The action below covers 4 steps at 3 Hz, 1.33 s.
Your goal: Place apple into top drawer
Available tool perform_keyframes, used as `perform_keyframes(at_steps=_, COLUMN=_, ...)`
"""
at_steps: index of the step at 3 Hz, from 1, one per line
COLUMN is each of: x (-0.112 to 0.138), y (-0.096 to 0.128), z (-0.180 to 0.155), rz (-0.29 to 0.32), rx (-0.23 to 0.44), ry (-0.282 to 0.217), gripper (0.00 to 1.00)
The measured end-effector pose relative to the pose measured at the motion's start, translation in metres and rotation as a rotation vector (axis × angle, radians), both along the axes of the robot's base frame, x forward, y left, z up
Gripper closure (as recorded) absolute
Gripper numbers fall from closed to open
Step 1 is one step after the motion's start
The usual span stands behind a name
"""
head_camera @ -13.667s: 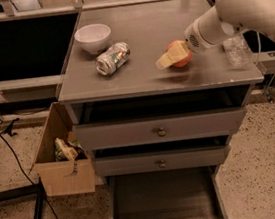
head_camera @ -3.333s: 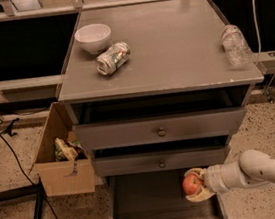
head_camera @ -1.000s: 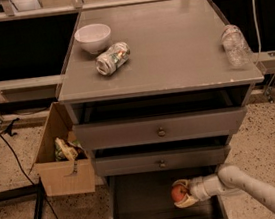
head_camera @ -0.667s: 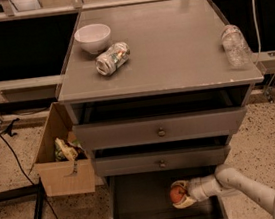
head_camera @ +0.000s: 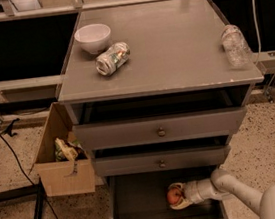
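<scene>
Since a moment ago the arm has moved only a little to the left and lower, so the small round red-orange apple [head_camera: 175,195] now sits slightly deeper over the open bottom drawer [head_camera: 140,204] of the grey metal cabinet [head_camera: 169,46]. The pale two-finger gripper [head_camera: 173,198] reaches in from the right side and is closed around the apple, holding it just above the drawer floor, or maybe touching it; I cannot tell which.

I think the main risk is the wrong place. The task names the top drawer [head_camera: 130,131], and the apple is in the lowest one. If the gripper releases now, the apple stays in the wrong compartment. The top drawer seems pulled out only slightly, so it may need more opening first, and the arm must lift the apple past the front of the middle drawer [head_camera: 160,163] without hitting it. The round apple can also roll when it is let go.

On the cabinet top stand a white bowl [head_camera: 93,37], a crushed can [head_camera: 113,58] and a clear plastic bottle [head_camera: 234,44].
</scene>
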<state>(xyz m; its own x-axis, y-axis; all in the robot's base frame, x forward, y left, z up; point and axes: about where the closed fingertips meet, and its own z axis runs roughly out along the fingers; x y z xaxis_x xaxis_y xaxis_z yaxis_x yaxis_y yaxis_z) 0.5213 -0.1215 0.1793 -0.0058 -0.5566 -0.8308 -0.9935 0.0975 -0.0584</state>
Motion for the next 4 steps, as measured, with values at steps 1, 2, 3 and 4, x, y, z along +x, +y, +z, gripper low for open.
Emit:
perform_keyframes(at_steps=1, x=0.004, y=0.003, z=-0.01, rz=-0.001, rx=0.009, ry=-0.048, gripper=1.0)
perform_keyframes(at_steps=2, x=0.006, y=0.007, z=-0.018, rz=0.004, rx=0.01, ry=-0.063, gripper=1.0)
perform_keyframes(at_steps=3, x=0.008, y=0.009, z=-0.027, rz=0.009, rx=-0.005, ry=-0.071, gripper=1.0)
perform_keyframes(at_steps=4, x=0.008, y=0.007, z=-0.038, rz=0.011, rx=-0.03, ry=-0.068, gripper=1.0)
